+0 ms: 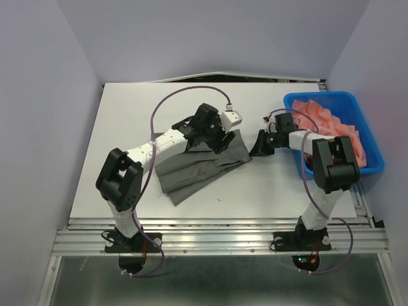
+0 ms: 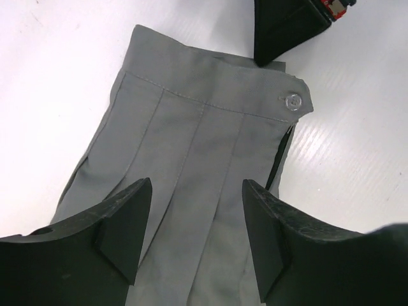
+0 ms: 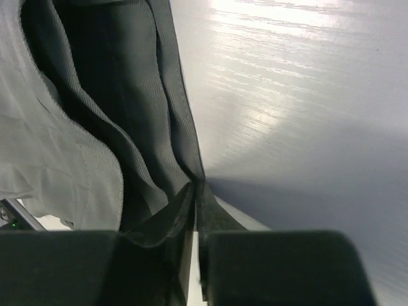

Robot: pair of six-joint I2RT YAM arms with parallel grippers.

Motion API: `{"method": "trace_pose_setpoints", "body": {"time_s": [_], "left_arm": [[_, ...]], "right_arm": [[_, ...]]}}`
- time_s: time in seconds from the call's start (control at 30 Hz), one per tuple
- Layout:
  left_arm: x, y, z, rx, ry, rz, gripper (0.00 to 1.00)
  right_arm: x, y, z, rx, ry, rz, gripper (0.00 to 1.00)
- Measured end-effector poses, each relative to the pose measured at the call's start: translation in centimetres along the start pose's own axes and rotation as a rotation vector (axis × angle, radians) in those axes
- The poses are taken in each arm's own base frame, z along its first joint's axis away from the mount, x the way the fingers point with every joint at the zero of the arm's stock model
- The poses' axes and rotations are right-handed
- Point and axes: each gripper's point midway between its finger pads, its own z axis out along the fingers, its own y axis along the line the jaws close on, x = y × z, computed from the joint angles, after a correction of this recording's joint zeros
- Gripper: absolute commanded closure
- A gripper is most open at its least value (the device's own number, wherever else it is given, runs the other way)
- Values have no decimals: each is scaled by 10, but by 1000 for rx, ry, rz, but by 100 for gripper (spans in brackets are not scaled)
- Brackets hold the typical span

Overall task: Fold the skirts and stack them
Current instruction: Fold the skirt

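From above, the left arm [image 1: 124, 178] rises nearest, the left gripper [image 1: 220, 137] over the folded grey skirt [image 1: 197, 169] midway between the desk's [image 1: 127, 115] side edges; the right gripper [image 1: 260, 145] meets its right corner. Left wrist: jaws wide apart, empty. Right wrist: nearly closed, pinching the skirt's edge.

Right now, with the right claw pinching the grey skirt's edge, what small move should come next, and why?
Probably lift the right claw slightly and draw the pinched edge toward the table's front edge to straighten the skirt. It is shut on the cloth at the skirt's right side, the skirt lies on the table, and the left claw hovers open above the waistband, holding nothing.
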Motion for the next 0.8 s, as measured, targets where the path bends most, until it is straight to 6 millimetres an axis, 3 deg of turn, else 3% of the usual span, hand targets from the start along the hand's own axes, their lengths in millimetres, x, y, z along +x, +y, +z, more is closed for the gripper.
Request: {"method": "trace_pose_setpoints", "body": {"time_s": [0.1,0.2,0.4,0.53,0.67,0.8], "left_arm": [[11,-3,-2,-3,22,-22,44],[39,-7,-9,-7,79,-73,46],[119,-1,-22,-45,291,-165,49],[153,19,-8,-56,403,-194,49],[130,61,13,-82,381,-181,48],[103,98,36,-111,324,-128,38]], "right_arm": [[5,2,4,-19,2,-3,99],[19,9,7,-59,21,-6,99],[75,48,15,-161,129,-57,99],[105,73,18,-231,201,-78,99],[128,94,22,-270,237,-129,99],[140,107,25,-291,260,-169,93]]}}
